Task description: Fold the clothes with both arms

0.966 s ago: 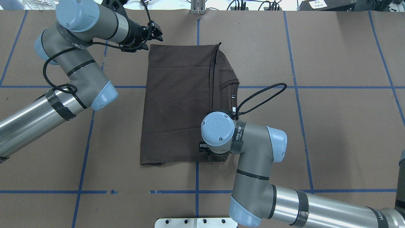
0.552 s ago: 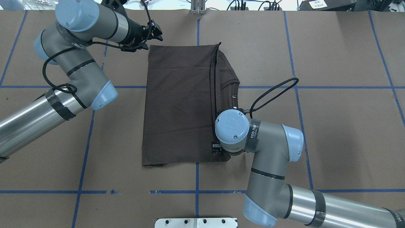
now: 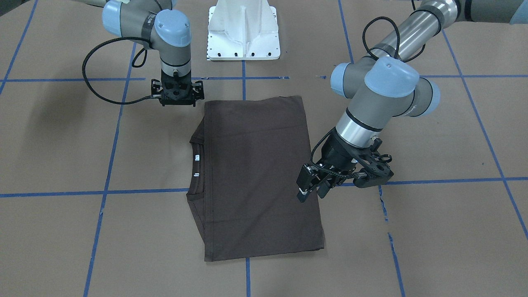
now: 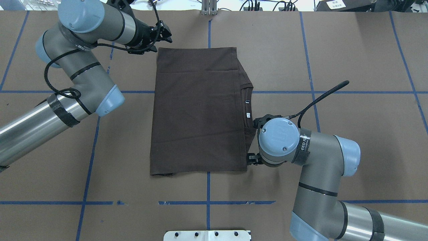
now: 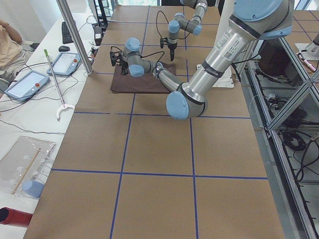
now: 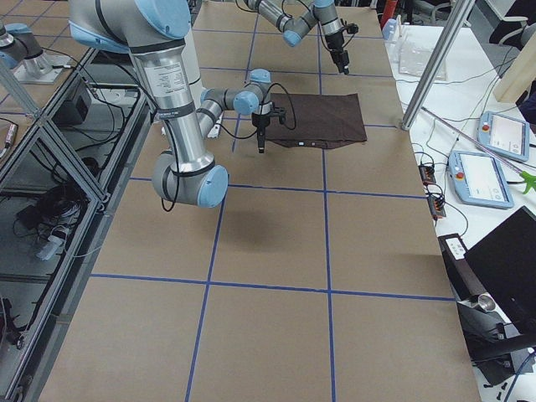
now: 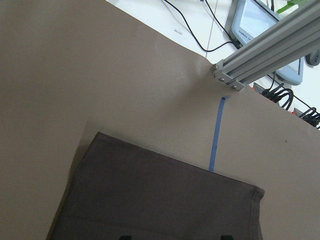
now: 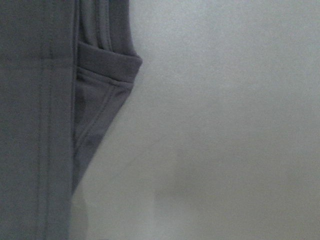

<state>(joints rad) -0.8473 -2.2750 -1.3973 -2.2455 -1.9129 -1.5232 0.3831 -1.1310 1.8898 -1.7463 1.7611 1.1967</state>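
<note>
From the front, the T-shirt [image 3: 255, 173] lay 9 o'clock of our wide, empty left tool [image 3: 312, 190] and 4 o'clock of the right tool [image 3: 177, 99], which was wide open.

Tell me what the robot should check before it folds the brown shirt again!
1. T-shirt lying flat in a tidy rectangle: ok.
2. Left gripper open and empty: ok.
3. Left gripper near a hem corner of the T-shirt: ok.
4. Right gripper off the cloth, beside the collar end: ok.
5. Right gripper open: ok.
</note>
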